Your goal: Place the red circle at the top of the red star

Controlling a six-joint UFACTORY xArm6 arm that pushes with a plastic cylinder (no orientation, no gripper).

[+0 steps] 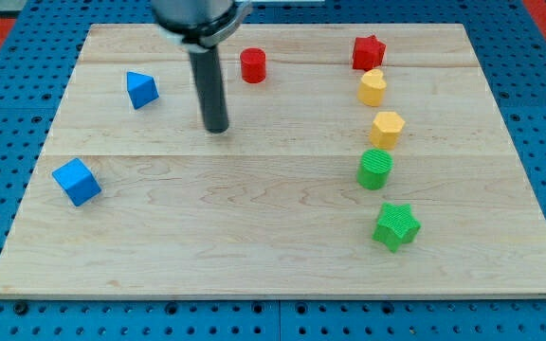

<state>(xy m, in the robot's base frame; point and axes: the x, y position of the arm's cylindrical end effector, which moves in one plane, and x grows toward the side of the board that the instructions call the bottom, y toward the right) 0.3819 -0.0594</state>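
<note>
The red circle [253,65] stands near the view's top, left of centre. The red star [369,52] sits near the top at the right, about 120 px to the right of the circle. My tip [217,128] rests on the wooden board [254,237], below and a little to the left of the red circle, with a clear gap between them.
Below the red star runs a column: a yellow block [373,87], a yellow hexagon [387,128], a green circle [374,169] and a green star [395,225]. A blue triangle-shaped block [141,90] and a blue cube [77,182] lie at the left.
</note>
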